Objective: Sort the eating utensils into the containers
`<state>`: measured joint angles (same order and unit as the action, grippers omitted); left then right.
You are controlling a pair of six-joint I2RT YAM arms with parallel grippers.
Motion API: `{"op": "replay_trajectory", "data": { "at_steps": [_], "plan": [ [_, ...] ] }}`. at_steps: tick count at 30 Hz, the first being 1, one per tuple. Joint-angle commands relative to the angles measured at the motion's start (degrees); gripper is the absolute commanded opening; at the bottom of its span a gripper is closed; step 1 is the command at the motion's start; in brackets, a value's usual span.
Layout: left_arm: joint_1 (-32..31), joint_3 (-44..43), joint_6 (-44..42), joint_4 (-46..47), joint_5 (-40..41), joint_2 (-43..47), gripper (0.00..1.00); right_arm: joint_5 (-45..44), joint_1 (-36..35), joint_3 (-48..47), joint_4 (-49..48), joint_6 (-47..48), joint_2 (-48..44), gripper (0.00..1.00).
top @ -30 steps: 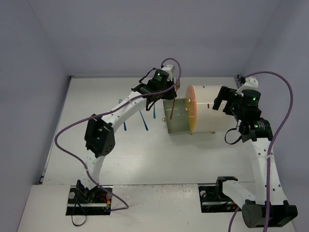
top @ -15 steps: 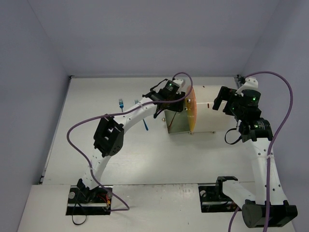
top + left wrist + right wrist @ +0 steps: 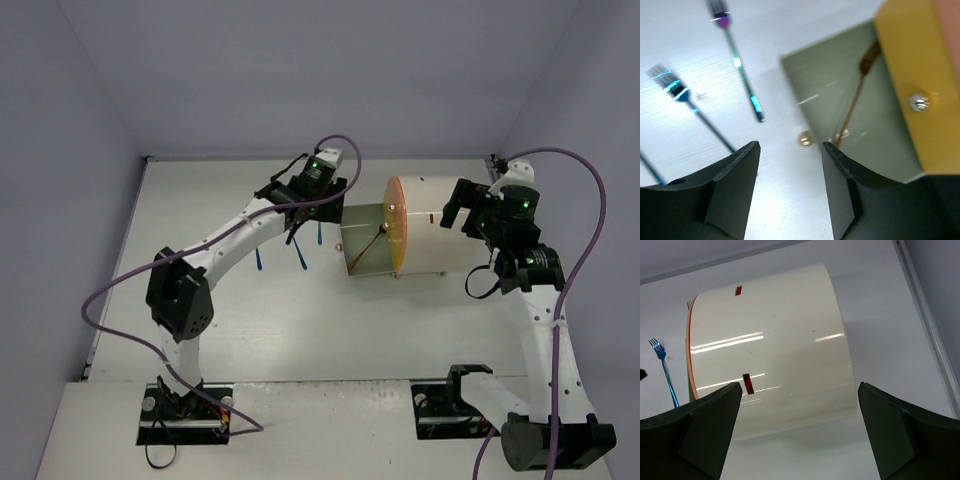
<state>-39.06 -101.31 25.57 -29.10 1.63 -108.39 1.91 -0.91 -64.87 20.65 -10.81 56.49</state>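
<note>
Left gripper (image 3: 790, 150), bottom of my wrist view: fingers half parted, holding nothing. Just beyond them, right of centre, a gold-brown utensil (image 3: 852, 107) sits inside the open drawer (image 3: 890, 135). Two bluish forks (image 3: 737, 62) lie upper left. Right gripper (image 3: 800, 390) gapes wide and empty, with the white cabinet (image 3: 775, 340) beyond it.

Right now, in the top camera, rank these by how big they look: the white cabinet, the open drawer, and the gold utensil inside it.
1. white cabinet
2. open drawer
3. gold utensil, only a thin sliver lying in the drawer
</note>
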Motion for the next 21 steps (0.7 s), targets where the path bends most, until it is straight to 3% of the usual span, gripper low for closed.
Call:
{"op": "replay_trajectory", "data": {
  "at_steps": [1, 9, 21],
  "plan": [
    [5.6, 6.9, 2.9, -0.1, 2.8, 4.5, 0.50, 0.0, -0.5, 0.3, -2.8, 0.3, -0.3, 1.00],
    [15.1, 12.7, 6.2, 0.0, 2.5, -0.8, 0.50, 1.0, -0.5, 0.2, -2.8, -0.2, -0.3, 1.00],
    [22.7, 9.4, 7.8, 0.0, 4.8, -9.9, 0.47, 1.8, -0.5, 0.6, -2.7, -0.6, -0.7, 1.00]
  ]
}}
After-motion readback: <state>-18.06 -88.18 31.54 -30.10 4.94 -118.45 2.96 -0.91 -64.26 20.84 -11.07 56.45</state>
